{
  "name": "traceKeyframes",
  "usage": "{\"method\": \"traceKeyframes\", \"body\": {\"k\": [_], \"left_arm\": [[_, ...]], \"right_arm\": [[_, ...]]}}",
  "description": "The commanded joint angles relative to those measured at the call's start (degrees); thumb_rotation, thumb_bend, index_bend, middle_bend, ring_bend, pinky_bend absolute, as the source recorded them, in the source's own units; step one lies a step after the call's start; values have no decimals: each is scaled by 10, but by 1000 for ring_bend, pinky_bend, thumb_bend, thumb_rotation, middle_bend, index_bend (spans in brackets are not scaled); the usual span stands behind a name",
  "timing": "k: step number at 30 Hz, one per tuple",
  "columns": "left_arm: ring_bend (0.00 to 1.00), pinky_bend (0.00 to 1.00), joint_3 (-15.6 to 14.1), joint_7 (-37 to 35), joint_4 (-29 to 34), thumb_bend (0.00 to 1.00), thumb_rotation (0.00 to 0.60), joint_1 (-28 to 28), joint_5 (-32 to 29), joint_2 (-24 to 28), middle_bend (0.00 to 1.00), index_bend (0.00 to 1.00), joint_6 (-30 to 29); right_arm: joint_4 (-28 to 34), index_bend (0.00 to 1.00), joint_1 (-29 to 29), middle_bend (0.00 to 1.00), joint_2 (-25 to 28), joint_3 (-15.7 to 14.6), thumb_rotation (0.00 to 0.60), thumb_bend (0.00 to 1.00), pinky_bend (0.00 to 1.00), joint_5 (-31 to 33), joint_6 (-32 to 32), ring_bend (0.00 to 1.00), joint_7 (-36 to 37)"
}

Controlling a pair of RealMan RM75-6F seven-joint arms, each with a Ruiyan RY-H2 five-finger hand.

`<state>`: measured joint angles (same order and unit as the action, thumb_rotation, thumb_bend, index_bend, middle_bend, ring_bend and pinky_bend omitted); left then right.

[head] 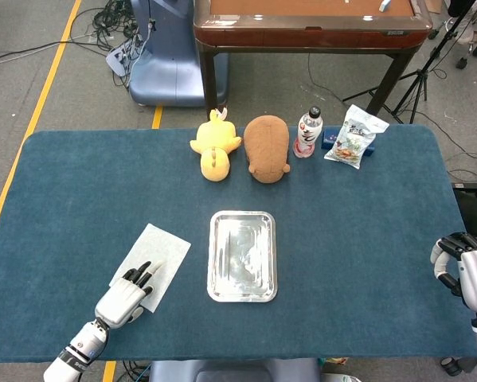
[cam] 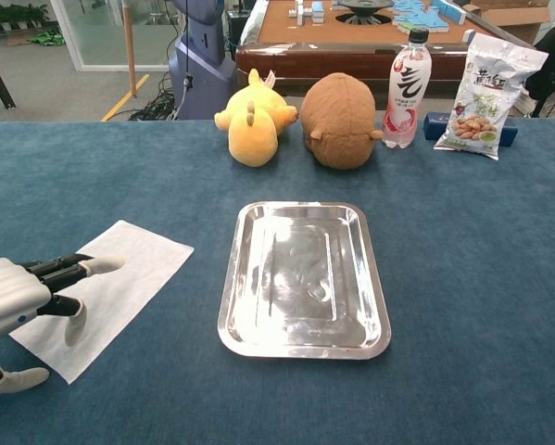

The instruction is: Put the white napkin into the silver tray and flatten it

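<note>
The white napkin lies flat on the blue table, left of the silver tray. The tray holds nothing. My left hand is at the napkin's near corner with its fingers stretched out and apart, holding nothing. Whether the fingertips touch the napkin I cannot tell. My right hand sits at the table's right edge, far from both, with its fingers curled in on nothing.
Along the far side of the table stand a yellow plush toy, a brown plush toy, a drink bottle and a snack bag. A wooden table stands behind.
</note>
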<state>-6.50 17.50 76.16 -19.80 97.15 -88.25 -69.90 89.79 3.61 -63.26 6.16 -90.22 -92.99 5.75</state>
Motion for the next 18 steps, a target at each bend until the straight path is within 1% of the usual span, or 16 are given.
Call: {"method": "traceKeyframes", "body": {"k": [1, 7, 10, 14, 18], "left_arm": [[0, 221, 0, 0, -1, 228, 600, 0, -1, -1, 0, 504, 0], [0, 220, 1, -3, -4, 233, 600, 1, -3, -6, 0, 513, -2], [0, 221, 1, -4, -4, 272, 600, 0, -4, -7, 0, 516, -2], [0, 220, 1, -3, -3, 285, 600, 0, -5, -8, 0, 517, -1], [0, 221, 0, -3, -2, 325, 600, -1, -6, -8, 0, 522, 0]], "right_arm": [[0, 755, 0, 625, 0, 0, 600, 401, 463, -1, -1, 414, 0], [1, 756, -1, 625, 0, 0, 600, 401, 463, 0, -1, 414, -1], [1, 756, -1, 625, 0, 0, 600, 401, 463, 0, -1, 414, -1], [1, 755, -1, 625, 1, 1, 600, 401, 463, 0, -1, 414, 0], [1, 755, -1, 625, 1, 1, 600, 401, 463, 0, -2, 414, 0]]}}
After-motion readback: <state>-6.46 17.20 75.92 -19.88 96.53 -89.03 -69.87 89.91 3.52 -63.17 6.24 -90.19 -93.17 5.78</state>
